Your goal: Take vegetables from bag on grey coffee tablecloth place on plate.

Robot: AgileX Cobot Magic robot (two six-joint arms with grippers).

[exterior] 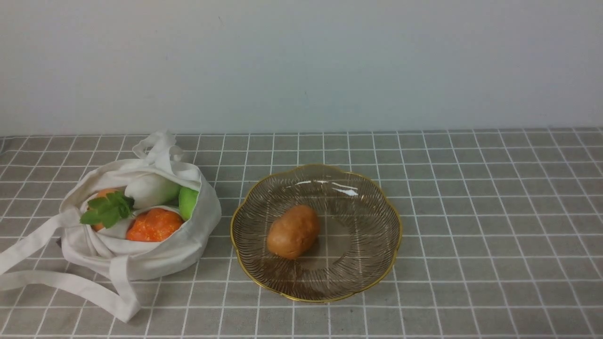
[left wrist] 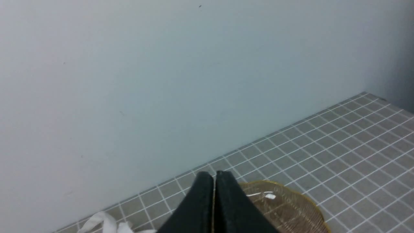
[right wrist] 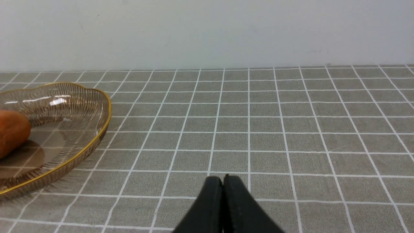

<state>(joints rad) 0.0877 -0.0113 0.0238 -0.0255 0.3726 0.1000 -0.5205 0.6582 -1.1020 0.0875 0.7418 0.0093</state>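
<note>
vegetables (exterior: 155, 227), split between bag (exterior: 202, 235) and plate (exterior: 377, 263). on the plate, left of its middle: just the brown potato (exterior: 293, 231), lying slantwise with its narrower end toward the near left. inside the bag's open mouth, left in the scene: the bumpy orange piece (exterior: 154, 226) at the near side, the white radish (exterior: 150, 190) behind it toward the far side, the green piece (exterior: 188, 202) against the right inner wall, and another orange piece (exterior: 96, 223) at the left, partly hidden under the leafy sprig (exterior: 107, 209).

soft white cloth, slumped and creased, with flat handles (exterior: 70, 282) trailing toward the left and near side, and more strap bunched up at the far edge. just to the right of that, near the middle of the scene: see-through brownish glass with fine ribs and a scalloped gold rim. both set on the grey tablecloth (exterior: 494, 235) with its white grid, running back to a pale wall (exterior: 301, 66).

left end effector (left wrist: 215, 176): narrow, tips brought together, holding nothing. right end effector (right wrist: 224, 179): likewise narrow, tips together, holding nothing, with bare cloth beyond and part of the plate and potato in its wrist view.
</note>
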